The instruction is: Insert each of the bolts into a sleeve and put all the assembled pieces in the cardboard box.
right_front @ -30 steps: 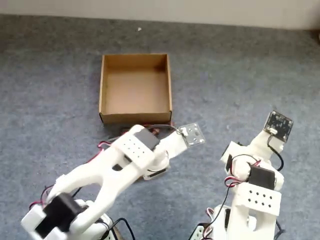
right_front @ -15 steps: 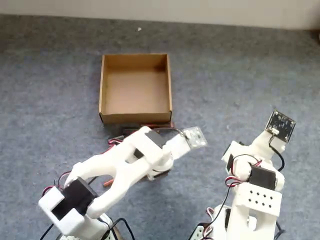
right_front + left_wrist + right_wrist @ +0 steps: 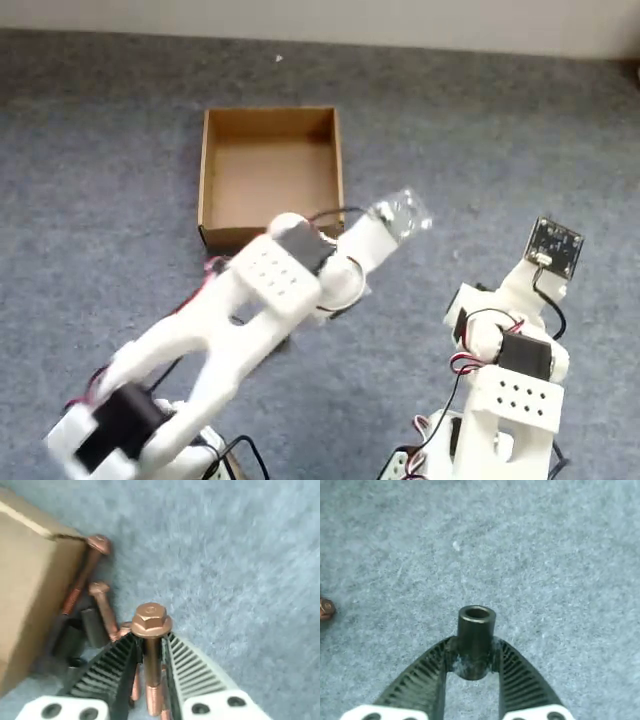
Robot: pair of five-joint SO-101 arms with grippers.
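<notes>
Grey carpet (image 3: 120, 180) meets a pale wall (image 3: 400, 20) behind.

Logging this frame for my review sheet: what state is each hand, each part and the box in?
left hand: shut on the held bolt.
held bolt: clamped by its shank, head past the fingertips, not in a sleeve.
right hand: shut on the held sleeve.
held sleeve: bore empty.
cardboard box: open, nothing visible inside.
loose bolts: lying beside the box, unassembled.
</notes>
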